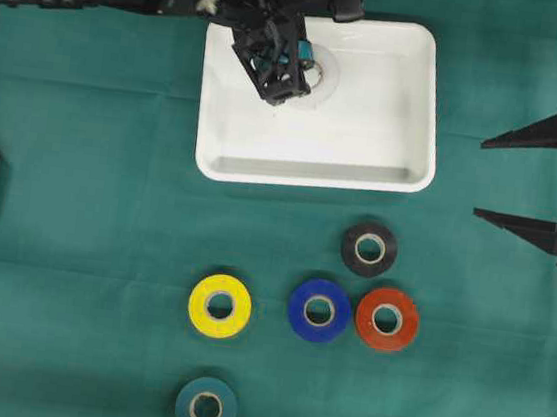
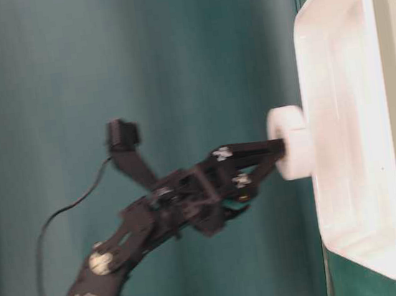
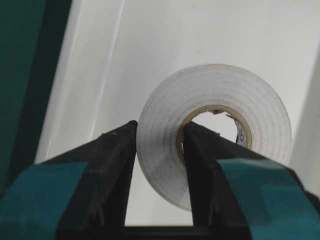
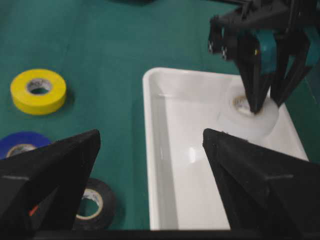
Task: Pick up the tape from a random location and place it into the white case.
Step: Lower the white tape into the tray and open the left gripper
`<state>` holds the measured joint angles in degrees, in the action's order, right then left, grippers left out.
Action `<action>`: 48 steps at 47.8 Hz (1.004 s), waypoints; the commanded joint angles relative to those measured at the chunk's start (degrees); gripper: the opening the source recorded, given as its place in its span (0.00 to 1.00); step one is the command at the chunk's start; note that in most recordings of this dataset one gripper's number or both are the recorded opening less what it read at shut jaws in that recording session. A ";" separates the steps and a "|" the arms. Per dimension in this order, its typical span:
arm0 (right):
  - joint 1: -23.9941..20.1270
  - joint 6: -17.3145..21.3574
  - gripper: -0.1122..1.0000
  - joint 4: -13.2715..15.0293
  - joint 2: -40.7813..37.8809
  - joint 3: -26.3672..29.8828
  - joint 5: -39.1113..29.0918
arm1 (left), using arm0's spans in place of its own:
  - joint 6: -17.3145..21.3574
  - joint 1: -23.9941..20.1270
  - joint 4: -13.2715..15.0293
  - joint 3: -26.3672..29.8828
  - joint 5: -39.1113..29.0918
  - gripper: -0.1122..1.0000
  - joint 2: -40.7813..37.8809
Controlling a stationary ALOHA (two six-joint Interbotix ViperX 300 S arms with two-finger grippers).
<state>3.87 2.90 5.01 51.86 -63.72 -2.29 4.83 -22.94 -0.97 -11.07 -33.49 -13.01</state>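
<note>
Grasping the white tape (image 3: pixel 215 130), left gripper (image 1: pixel 286 74) reaches over the white case (image 1: pixel 403 172); core print seems unreadable.

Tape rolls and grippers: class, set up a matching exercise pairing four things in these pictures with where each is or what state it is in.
Things:
1. white tape roll
2. yellow tape roll
3. right gripper
4. black tape roll

Places or states:
A. open, holding nothing
B. on the green cloth, left of the blue roll
C. above the white case, pinched by the left gripper
D. on the green cloth, nearest the white case

Pairs: 1-C, 2-B, 3-A, 4-D
</note>
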 commanded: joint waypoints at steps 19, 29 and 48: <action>0.00 -0.09 0.92 0.18 -0.53 1.67 0.44 | -0.09 -1.32 0.26 0.97 1.85 0.32 -5.19; -0.09 -0.09 0.92 0.18 -0.62 1.67 0.53 | -0.09 -0.97 0.35 1.14 1.85 0.32 -5.19; -0.09 0.00 0.92 0.18 -0.88 1.67 0.53 | -0.18 0.70 0.35 1.14 5.27 0.88 -5.19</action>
<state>3.87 2.90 5.19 51.33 -63.72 -2.29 4.66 -22.24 -0.70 -11.07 -28.39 -19.60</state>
